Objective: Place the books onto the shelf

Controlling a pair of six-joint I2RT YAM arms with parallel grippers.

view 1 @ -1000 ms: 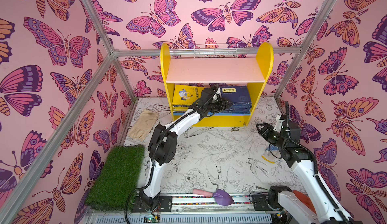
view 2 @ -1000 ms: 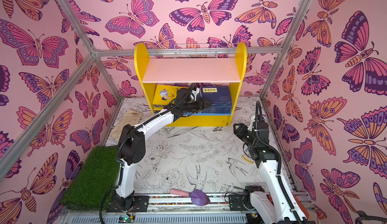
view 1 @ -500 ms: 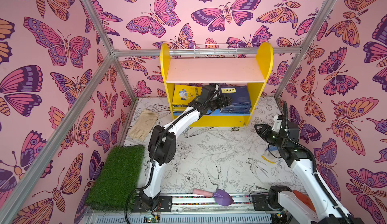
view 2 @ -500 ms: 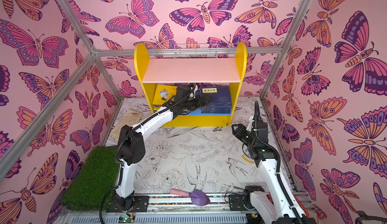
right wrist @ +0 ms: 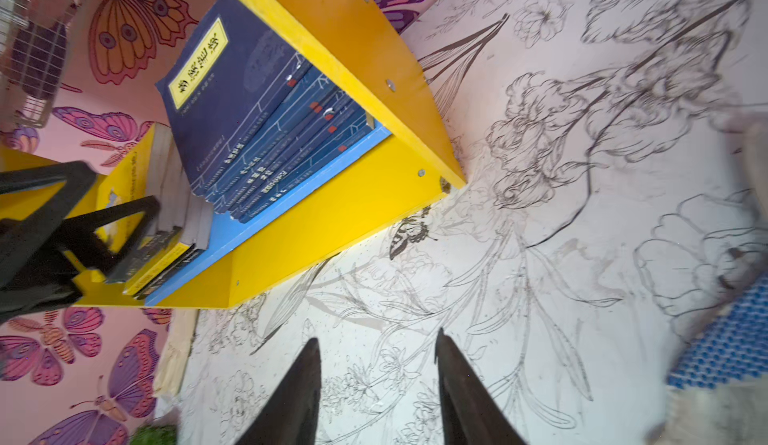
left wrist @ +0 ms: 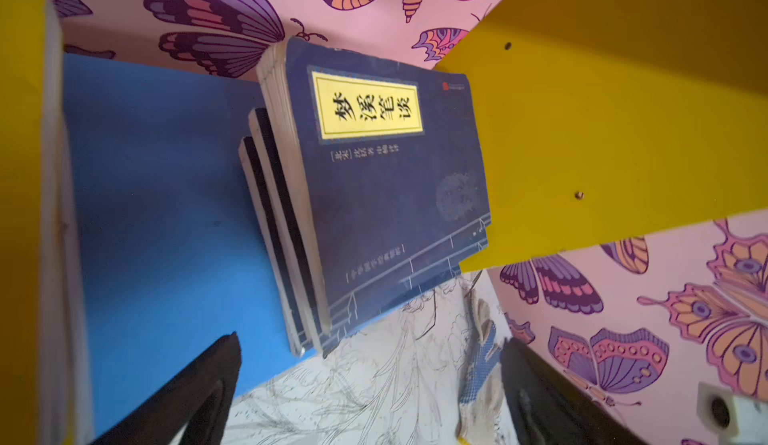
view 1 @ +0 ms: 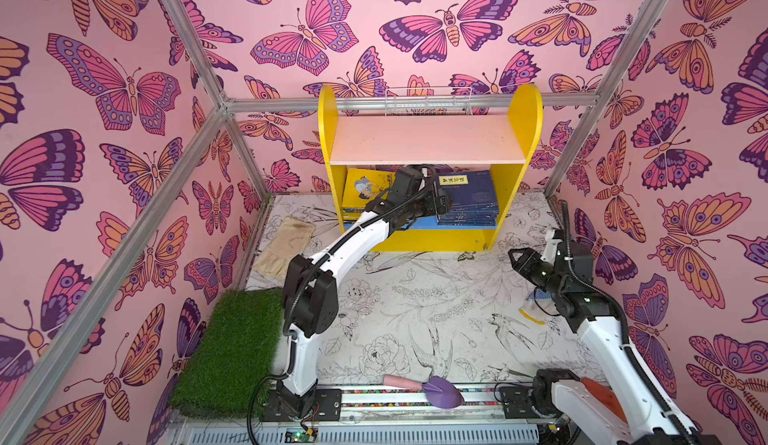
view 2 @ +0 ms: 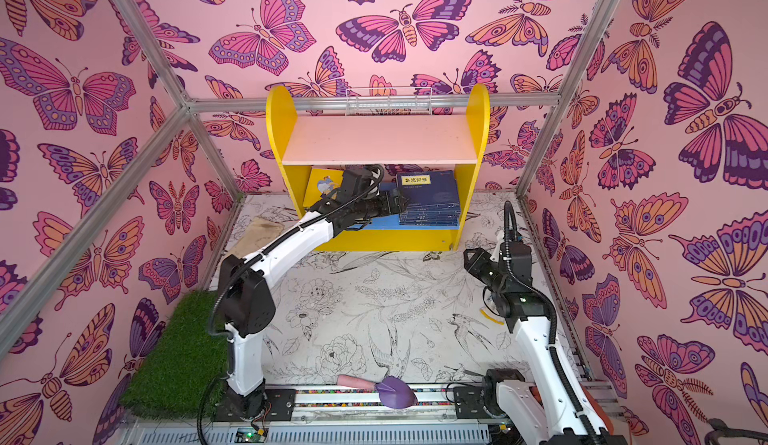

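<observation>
Books (view 1: 467, 199) are the matter of this task, and all of them that I can see lie on the blue lower board (left wrist: 166, 197) of the shelf (view 1: 525, 106), in two groups with a bare gap between. The navy books (left wrist: 395, 197) lie stacked flat near a yellow side panel (left wrist: 582, 131), and their lower corners seem to reach past the front edge of the board. The yellow books (view 1: 365, 187), with some dark ones among them, lie stacked flat at the other end. The left gripper (view 2: 397, 206) is inside the gap, just beside the navy group, with its jaws spread wide and nothing between them. I think the danger is in the way out: if a finger catches the page edges while the arm draws back, a navy book can slide forward off the board, or the whole stack can be dragged out of place. The covers look thin and soft, deep blue with a yellow title label, and a little worn. The right gripper (right wrist: 378, 339) hangs above the table (view 1: 415, 305), well apart from the shelf, its jaws partly apart and empty.
</observation>
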